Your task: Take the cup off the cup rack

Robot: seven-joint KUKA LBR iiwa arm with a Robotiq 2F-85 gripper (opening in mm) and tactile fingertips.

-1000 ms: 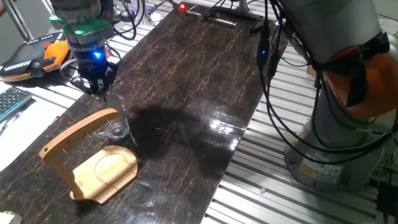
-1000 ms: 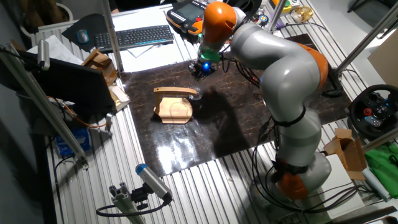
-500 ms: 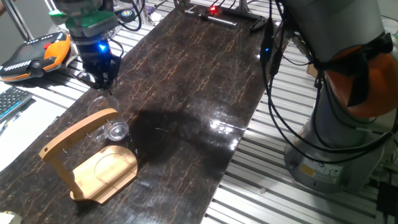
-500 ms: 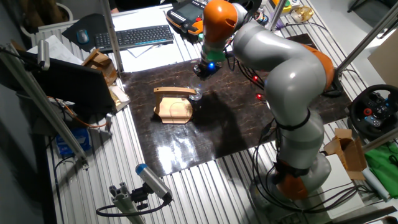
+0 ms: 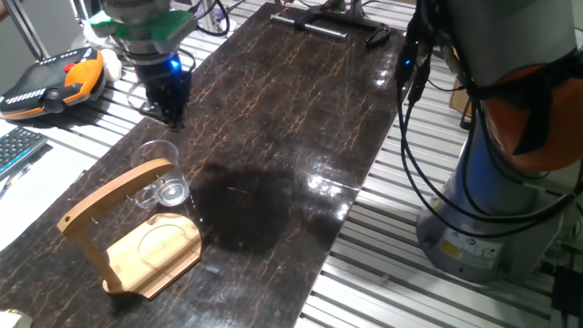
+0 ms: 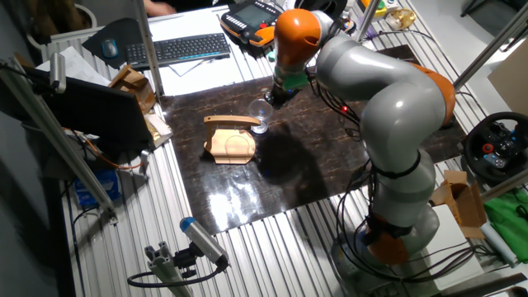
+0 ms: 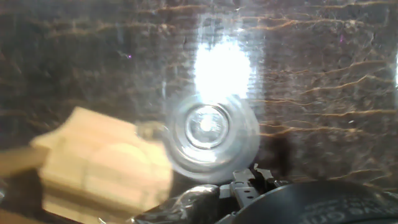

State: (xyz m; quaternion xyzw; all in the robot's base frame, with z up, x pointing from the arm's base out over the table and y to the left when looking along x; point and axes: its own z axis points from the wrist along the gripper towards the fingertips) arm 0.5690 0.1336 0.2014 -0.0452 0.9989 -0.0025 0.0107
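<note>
The clear glass cup (image 5: 162,178) stands upright on the table at the tip of the wooden cup rack's (image 5: 137,246) arched arm, its thick base low by the rack's base. My gripper (image 5: 172,117) hangs above and to the right of the cup's rim, apart from it, with its fingers together and nothing between them. In the other fixed view the gripper (image 6: 273,98) is just right of the cup (image 6: 259,117) and the rack (image 6: 231,144). The hand view looks straight down the cup (image 7: 208,134), with the rack (image 7: 93,162) blurred at the left.
An orange and black controller (image 5: 55,82) and a keyboard (image 5: 14,150) lie left of the dark marble mat (image 5: 291,118). Black cables (image 5: 410,137) hang by the arm's base (image 5: 483,210) at the right. A metal bar (image 5: 319,25) lies at the mat's far end.
The gripper has moved up and to the right, away from the cup's rim. The cup's base has stayed by the rack.
</note>
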